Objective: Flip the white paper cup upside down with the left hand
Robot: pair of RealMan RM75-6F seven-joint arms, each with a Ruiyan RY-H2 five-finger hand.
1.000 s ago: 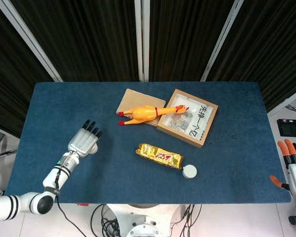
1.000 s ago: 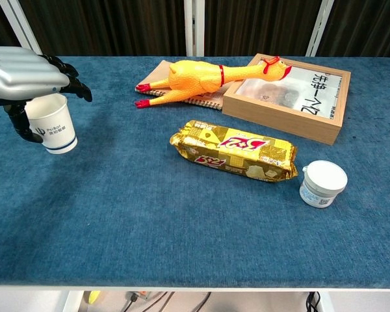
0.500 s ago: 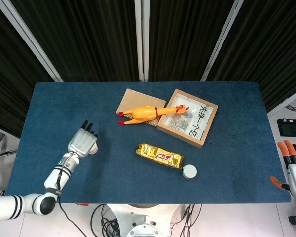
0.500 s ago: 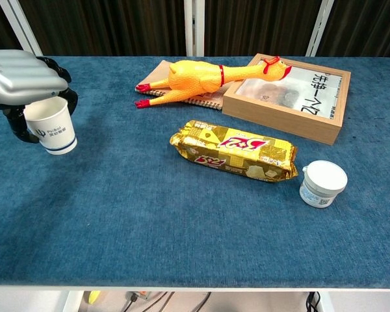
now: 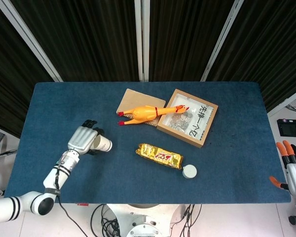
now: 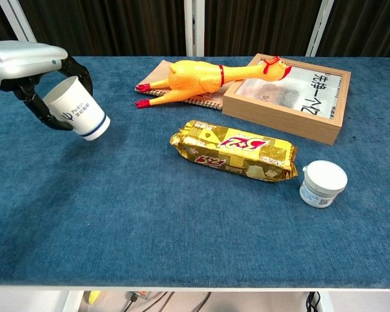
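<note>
Left hand (image 6: 26, 68) fingers wrapped around tilted cup (image 6: 77, 109), near counter (image 5: 227, 148) left edge; bare cloth below.

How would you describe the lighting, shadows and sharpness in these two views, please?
Head view: even light, sharp, black curtain backdrop. Chest view: also sharp, a soft shadow on the table beneath the tilted white paper cup held by the left hand; mild glare on the snack packet.

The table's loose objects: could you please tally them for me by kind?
White paper cup, held in the left hand: 1
Rubber chicken: 1
Spiral notebook: 1
Wooden framed box: 1
Gold snack packet: 1
Small white jar: 1
Total: 6
</note>
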